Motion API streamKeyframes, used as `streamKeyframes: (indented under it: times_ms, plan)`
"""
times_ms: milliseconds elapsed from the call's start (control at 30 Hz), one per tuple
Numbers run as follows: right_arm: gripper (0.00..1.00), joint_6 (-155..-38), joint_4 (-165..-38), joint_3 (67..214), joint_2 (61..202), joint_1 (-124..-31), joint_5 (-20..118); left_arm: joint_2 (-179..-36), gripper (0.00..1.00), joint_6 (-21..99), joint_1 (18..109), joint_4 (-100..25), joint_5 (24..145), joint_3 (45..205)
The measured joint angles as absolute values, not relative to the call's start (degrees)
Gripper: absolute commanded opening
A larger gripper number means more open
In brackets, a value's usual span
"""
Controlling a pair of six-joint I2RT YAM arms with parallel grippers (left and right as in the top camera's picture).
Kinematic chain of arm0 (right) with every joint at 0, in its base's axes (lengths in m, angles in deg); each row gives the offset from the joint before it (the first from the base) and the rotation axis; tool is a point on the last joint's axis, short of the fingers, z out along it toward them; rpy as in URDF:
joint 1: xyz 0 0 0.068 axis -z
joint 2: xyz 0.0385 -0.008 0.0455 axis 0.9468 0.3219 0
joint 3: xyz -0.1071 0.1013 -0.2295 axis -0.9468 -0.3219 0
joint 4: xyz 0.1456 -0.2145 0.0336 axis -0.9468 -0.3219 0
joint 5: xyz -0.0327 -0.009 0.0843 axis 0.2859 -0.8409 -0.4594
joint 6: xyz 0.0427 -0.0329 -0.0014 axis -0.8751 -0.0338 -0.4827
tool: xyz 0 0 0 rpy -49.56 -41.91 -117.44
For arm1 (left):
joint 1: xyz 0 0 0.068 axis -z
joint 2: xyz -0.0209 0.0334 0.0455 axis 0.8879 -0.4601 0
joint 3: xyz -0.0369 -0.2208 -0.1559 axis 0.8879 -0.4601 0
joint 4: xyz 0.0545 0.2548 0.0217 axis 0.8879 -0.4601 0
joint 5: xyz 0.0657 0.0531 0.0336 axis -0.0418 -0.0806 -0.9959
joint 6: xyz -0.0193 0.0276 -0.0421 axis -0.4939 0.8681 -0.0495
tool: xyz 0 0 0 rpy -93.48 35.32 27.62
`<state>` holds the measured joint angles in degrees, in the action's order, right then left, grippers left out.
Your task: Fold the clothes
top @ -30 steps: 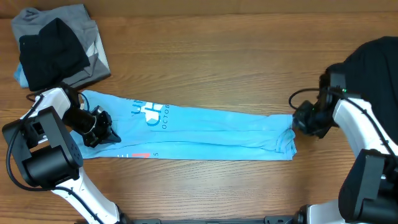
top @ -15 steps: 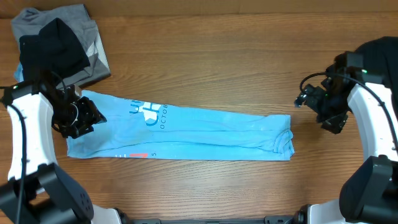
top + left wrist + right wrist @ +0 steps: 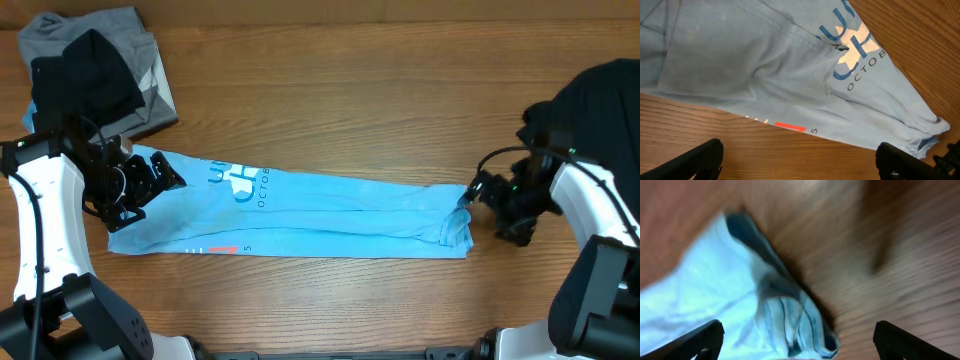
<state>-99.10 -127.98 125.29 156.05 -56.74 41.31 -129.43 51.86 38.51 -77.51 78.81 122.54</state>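
Across the middle of the worktop (image 3: 350, 90), the light blue shirt (image 3: 330, 215) lay in one long thin strip, running from 9 o'clock to 3 o'clock. Its sides looked already folded in, so I think about half the job on this shirt was done. It had not yet been folded end to end to make it short. The left claw (image 3: 166, 174) hung over the 9 o'clock end with its fingers spread wide and nothing in them. The right claw (image 3: 472, 195) sat just beside the 3 o'clock end, also spread wide and holding nothing. A folded pile (image 3: 95, 75) of grey and black shirts rested at 10 o'clock, near the strip's end but not on it. A black shirt (image 3: 600, 100) sat in a heap at the 3 o'clock edge, and it likely still needed folding. The strip's long edges were fairly straight. Its 3 o'clock end was bunched, with layers peeking out, and may need smoothing. Lots of bare wood lay toward 12 o'clock, and a thinner band toward 6 o'clock, so there was room to bring the ends together.
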Motion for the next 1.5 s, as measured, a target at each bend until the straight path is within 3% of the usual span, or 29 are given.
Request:
streamKeyframes:
  times_ms: [167, 267, 400, 433, 500, 533, 600, 867, 1200, 1500]
  plan:
    - [1.0, -97.36, -123.76, 119.74, 156.07, -59.08, 38.38, -129.43, 1.0, 51.86, 38.6, -77.42, 78.92, 122.54]
    - [0.94, -97.12, -121.34, 116.96, 155.92, -61.68, 37.44, -129.43, 1.0, 51.86, 38.62, -77.51, 79.03, 122.54]
    - [0.54, -96.88, -119.89, 116.17, 155.7, -62.01, 36.94, -129.43, 1.0, 51.86, 38.62, -77.53, 79.01, 122.54]
    - [0.51, -97.05, -119.35, 115.71, 155.72, -62.01, 36.85, -129.43, 1.0, 51.86, 38.62, -77.6, 79.03, 122.54]
    - [0.35, -97.09, -118.56, 115.47, 155.74, -62.05, 36.79, -129.43, 1.0, 51.86, 38.62, -77.8, 79.03, 122.54]
    - [0.21, -97.33, -118.25, 115.32, 155.83, -62.14, 36.79, -129.43, 1.0, 51.86, 38.62, -77.84, 79.03, 122.54]
    - [0.04, -97.6, -117.64, 114.97, 155.83, -62.31, 36.72, -129.43, 1.0, 51.86, 38.62, -77.82, 79.03, 122.54]
    - [0.04, -100.66, -117.62, 115.06, 155.83, -61.94, 36.85, -129.43, 1.0, 51.86, 38.62, -77.82, 78.98, 122.54]
    - [0.04, -106.51, -132.46, 127.12, 155.94, -57.35, 48.02, -129.43, 1.0, 51.86, 38.62, -77.84, 78.98, 122.54]
    - [0.04, -108.13, -133.93, 130.95, 154.59, -62.82, 51.63, -129.43, 1.0, 51.88, 38.62, -77.82, 78.98, 122.54]
